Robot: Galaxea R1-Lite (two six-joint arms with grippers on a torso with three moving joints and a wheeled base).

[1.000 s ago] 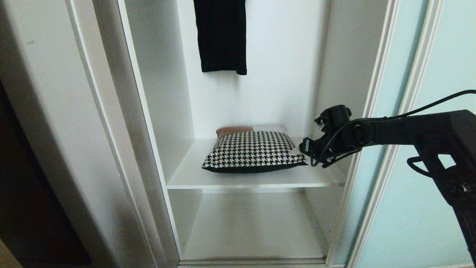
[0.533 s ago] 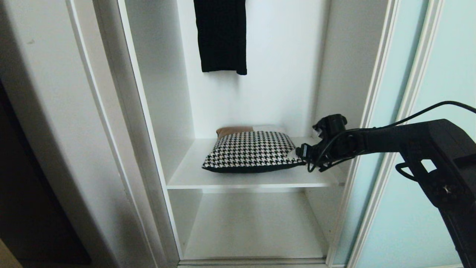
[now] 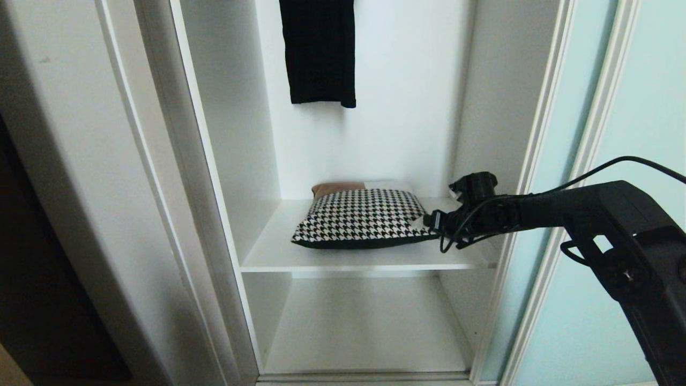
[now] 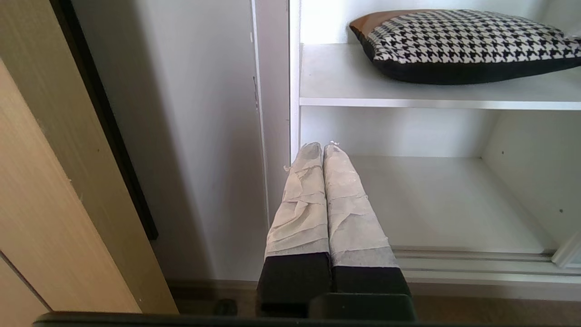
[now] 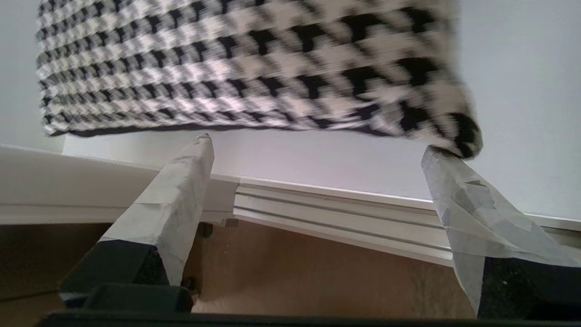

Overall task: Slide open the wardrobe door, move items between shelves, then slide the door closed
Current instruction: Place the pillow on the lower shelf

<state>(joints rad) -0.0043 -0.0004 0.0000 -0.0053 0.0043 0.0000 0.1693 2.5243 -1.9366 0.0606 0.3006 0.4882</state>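
Since the earlier frame, the right arm has sunk and reached in, bringing the right gripper (image 3: 432,221) to the cushion (image 3: 364,217) at the right end of the upper shelf (image 3: 343,260). Its fingers (image 5: 181,190) are spread wide, one touching the cushion's corner, holding nothing. Closing now may pinch only that corner, so it slips; the left gripper (image 4: 321,150) is parked, pressed together.

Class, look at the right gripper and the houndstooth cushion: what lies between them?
Nothing. In the right wrist view the open right gripper sits at the cushion edge, with only bare white shelf showing between its fingers.
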